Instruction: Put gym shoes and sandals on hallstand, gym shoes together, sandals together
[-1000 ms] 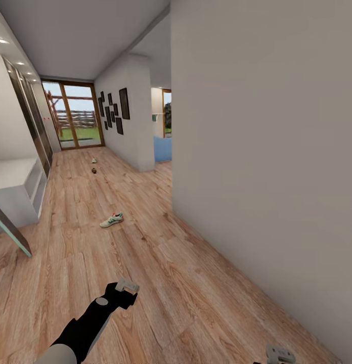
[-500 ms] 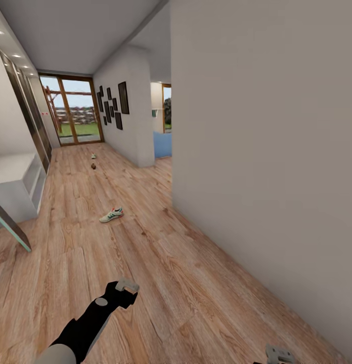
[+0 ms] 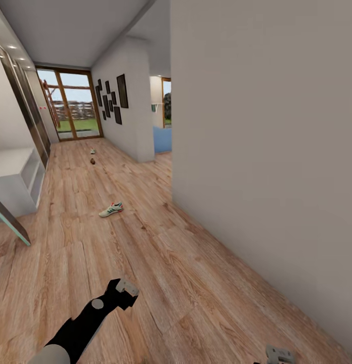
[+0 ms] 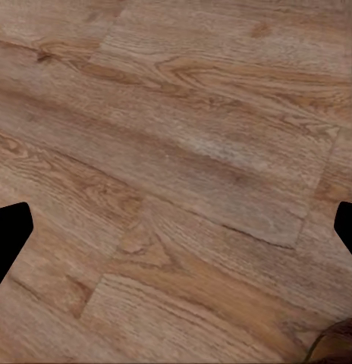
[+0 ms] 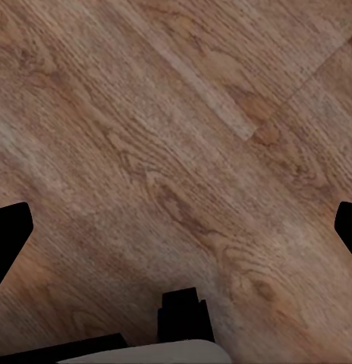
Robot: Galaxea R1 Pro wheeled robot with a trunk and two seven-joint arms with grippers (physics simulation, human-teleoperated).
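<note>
One gym shoe (image 3: 111, 209), white with green stripes, lies on the corridor floor (image 3: 145, 253) a few steps ahead of me. Far down the corridor lie two small things: a brown one that looks like a sandal (image 3: 92, 161) and a pale one (image 3: 92, 151) too small to name. At the left stands a pale white low unit with open shelf slots (image 3: 16, 182), which I take for the hallstand. My left gripper (image 3: 126, 288) hangs low over planks, open and empty, its fingers (image 4: 9, 235) spread wide. My right gripper (image 3: 279, 355) is also open, fingers (image 5: 9, 235) apart over the floor.
A long grey wall (image 3: 267, 151) runs close along my right, ending at a corner beside a side opening (image 3: 163, 136). Glass doors (image 3: 70, 106) close the far end. A slanted teal-edged panel (image 3: 11, 222) juts in at the left. Framed pictures (image 3: 115, 101) hang on the right wall beyond the opening.
The whole picture has shifted, so the camera has moved. Shoe, doors and white unit sit a little higher and further left. Both arms keep their pose.
</note>
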